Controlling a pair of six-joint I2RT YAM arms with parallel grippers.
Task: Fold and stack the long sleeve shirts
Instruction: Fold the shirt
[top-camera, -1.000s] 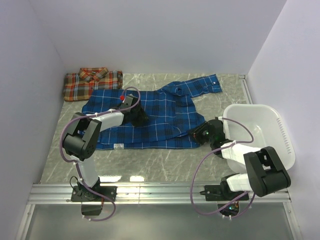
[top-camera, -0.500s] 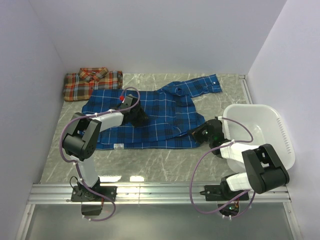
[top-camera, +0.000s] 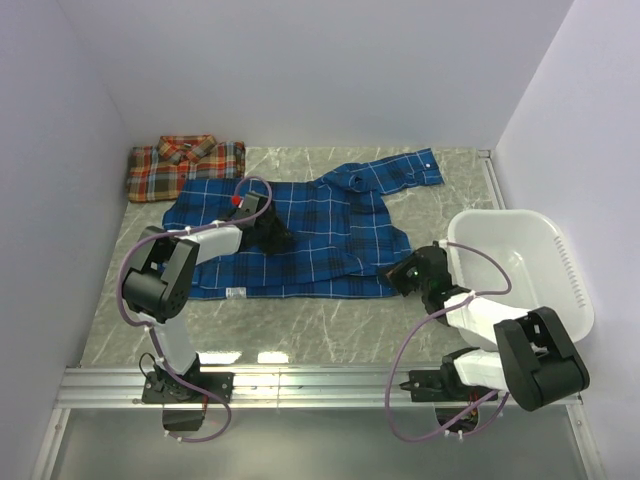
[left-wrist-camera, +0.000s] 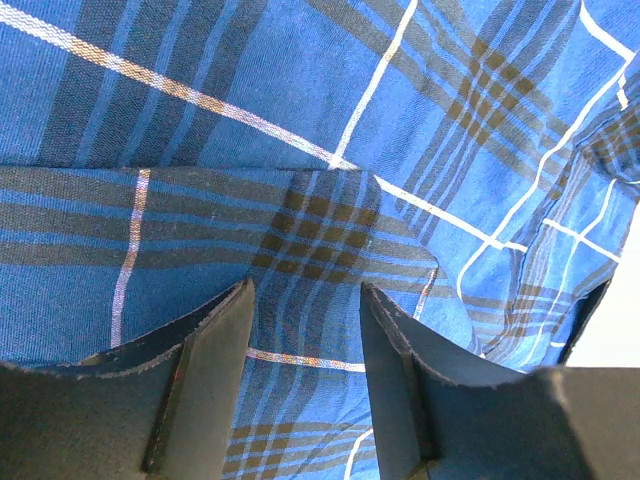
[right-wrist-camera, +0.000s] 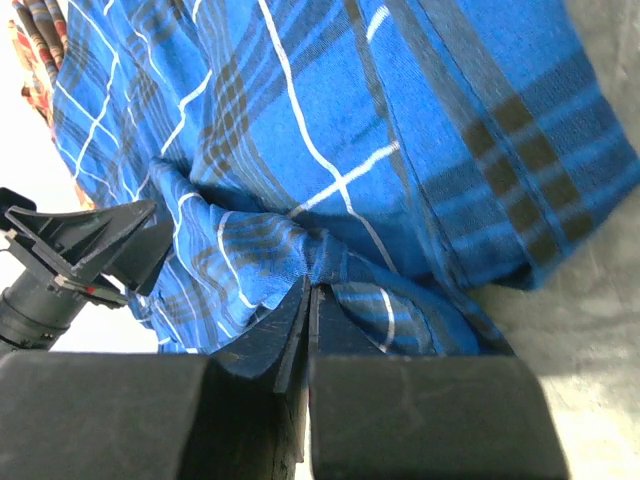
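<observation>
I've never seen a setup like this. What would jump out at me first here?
A big blue plaid shirt sprawls across the middle of the table, with the right gripper pinched shut on its near right edge and the left gripper open over its middle. A red-orange plaid shirt lies folded in the far left corner.

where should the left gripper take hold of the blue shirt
Probably the folded-over edge of the blue shirt just ahead of the left gripper, coming straight down with a finger on each side. Elsewhere the cloth lies flat on the table, leaving little to pinch. The right gripper is shut on the bunched near right hem.
</observation>
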